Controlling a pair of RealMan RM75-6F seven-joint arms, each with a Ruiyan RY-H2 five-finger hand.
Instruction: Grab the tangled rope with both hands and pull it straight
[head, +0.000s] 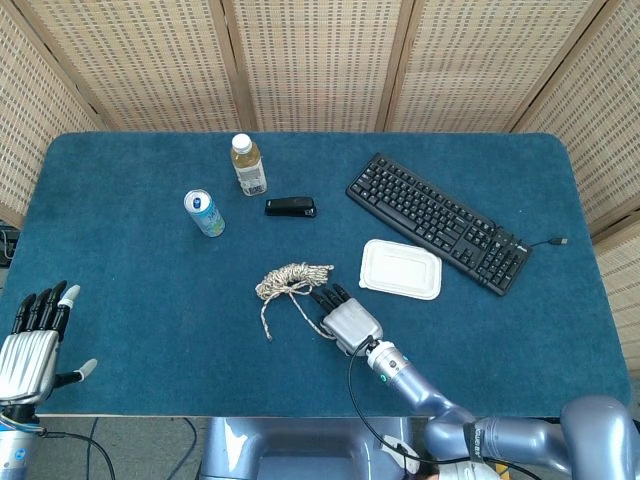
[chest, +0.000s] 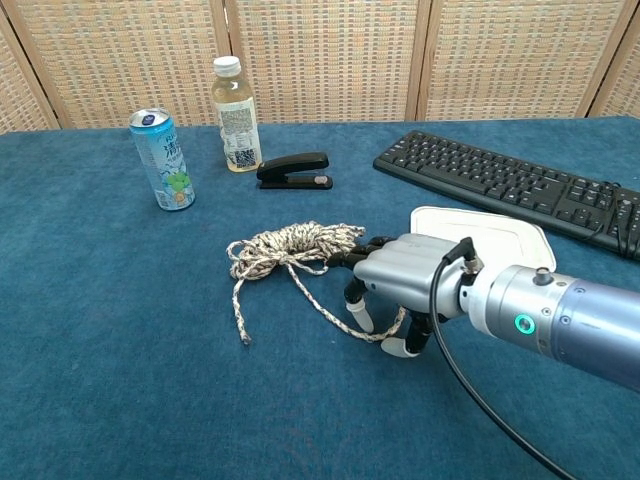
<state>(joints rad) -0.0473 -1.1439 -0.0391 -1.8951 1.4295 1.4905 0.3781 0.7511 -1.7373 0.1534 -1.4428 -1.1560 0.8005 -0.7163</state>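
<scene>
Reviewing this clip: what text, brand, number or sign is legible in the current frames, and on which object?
No text can be read with certainty.
Blue can: printed graphics, lettering too blurred to read.
Bottle: label with fine print and a code-like patch, too small to read.
Keyboard: key legends too small to read.
Stapler, white container, rope: no markings visible.

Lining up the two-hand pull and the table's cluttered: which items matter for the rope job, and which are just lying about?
For the job:
rope
right hand, over the rope's loose end
left hand, at the table's near left edge

Lying about:
can
bottle
stapler
keyboard
white container
</scene>
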